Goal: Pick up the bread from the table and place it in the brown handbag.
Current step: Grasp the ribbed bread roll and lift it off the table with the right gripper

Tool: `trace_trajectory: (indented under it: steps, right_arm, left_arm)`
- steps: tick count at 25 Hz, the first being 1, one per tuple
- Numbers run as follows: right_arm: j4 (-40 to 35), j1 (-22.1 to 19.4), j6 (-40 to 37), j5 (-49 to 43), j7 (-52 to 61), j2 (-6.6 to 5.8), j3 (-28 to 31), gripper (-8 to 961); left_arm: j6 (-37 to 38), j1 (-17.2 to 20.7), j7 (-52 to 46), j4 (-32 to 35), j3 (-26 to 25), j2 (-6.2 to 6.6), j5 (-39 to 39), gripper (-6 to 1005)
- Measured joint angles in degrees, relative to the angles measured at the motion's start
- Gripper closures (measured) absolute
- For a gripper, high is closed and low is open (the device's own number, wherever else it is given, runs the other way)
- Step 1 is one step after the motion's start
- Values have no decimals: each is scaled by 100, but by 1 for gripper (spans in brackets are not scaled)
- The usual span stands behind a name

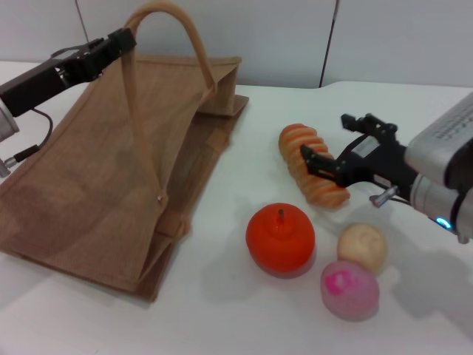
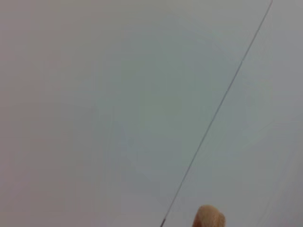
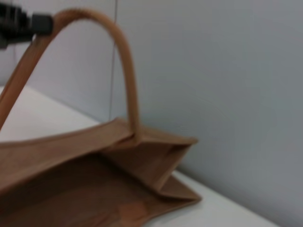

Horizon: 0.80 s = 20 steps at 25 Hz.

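The bread (image 1: 309,171), a ribbed orange and cream loaf, lies on the white table (image 1: 222,310) right of the brown handbag (image 1: 111,185). My right gripper (image 1: 326,137) is open just above the loaf's right side, with one finger over it and the other off to its right. My left gripper (image 1: 122,41) is shut on one arched handle (image 1: 133,96) of the handbag and holds it up, so the bag's mouth gapes toward the bread. The right wrist view shows the bag's open mouth (image 3: 94,179) and the held handle (image 3: 123,61). The left wrist view shows only wall and a tan handle tip (image 2: 209,217).
An orange round fruit with a stem (image 1: 281,238), a beige bun (image 1: 362,245) and a pink round item (image 1: 349,288) sit on the table in front of the bread. A pale wall (image 1: 295,37) stands behind the table.
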Motion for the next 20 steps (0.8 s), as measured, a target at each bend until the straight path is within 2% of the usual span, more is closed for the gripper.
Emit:
trace_trajectory:
  steps: [3, 6, 20]
  right_arm:
    - [66, 172, -353, 0, -13, 62, 3, 126]
    - [223, 359, -633, 1, -20, 176, 18, 127]
    - [976, 839, -1103, 4, -94, 655, 107, 131]
  left_arm:
    - [78, 9, 2, -6, 0, 0, -45, 888]
    - [135, -2, 7, -11, 8, -17, -48, 889]
    - [459, -28, 26, -14, 6, -20, -67, 889]
